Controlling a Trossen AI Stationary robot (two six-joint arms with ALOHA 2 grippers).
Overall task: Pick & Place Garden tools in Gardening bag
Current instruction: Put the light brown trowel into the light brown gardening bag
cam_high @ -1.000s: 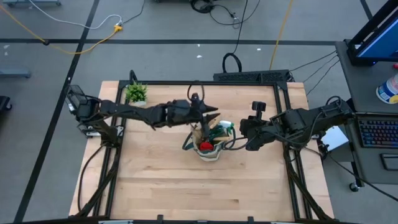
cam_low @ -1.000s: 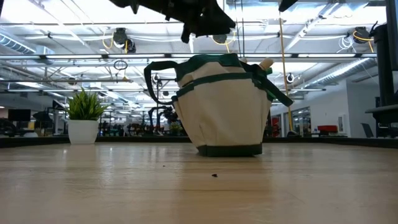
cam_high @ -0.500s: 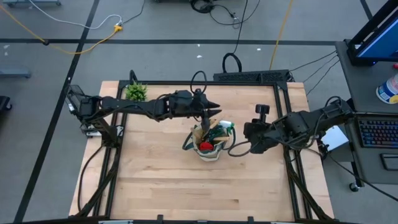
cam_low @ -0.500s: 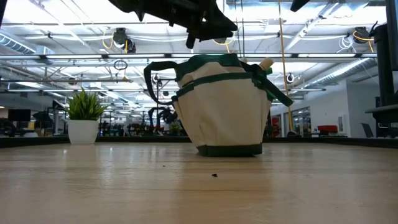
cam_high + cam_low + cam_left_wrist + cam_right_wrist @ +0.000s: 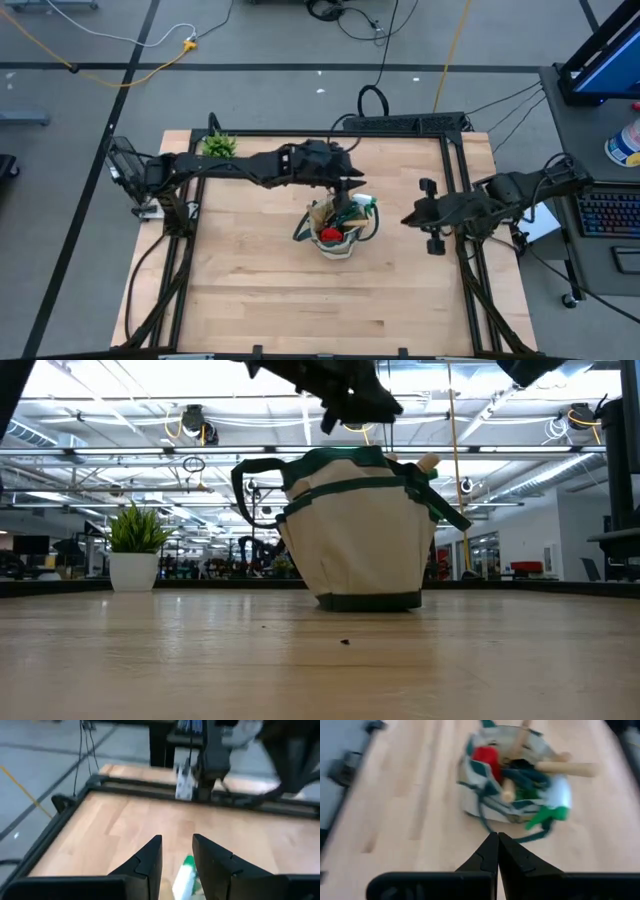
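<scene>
The beige gardening bag (image 5: pixel 337 228) with green trim stands upright on its base near the middle of the table (image 5: pixel 260 290); it also shows in the low view (image 5: pixel 355 530) and the right wrist view (image 5: pixel 515 775). Wooden tool handles (image 5: pixel 567 768), a red glove (image 5: pixel 487 756) and a green spray bottle (image 5: pixel 547 802) stick out of its mouth. My left gripper (image 5: pixel 353 184) (image 5: pixel 177 851) hovers open just above the bag's far rim, holding nothing. My right gripper (image 5: pixel 407 218) (image 5: pixel 497 842) is shut and empty, to the right of the bag.
A small potted plant (image 5: pixel 218 147) (image 5: pixel 135 545) stands at the far left corner. A black frame (image 5: pixel 400 135) runs around the table's edges. Bare wood lies on the near half of the table.
My right gripper has drawn back from the bag toward the table's right edge, sinking and turning as it went, still shut. My left gripper has shifted a little toward the right and far edges above the bag and tipped down further from level. The bag has stayed put.
</scene>
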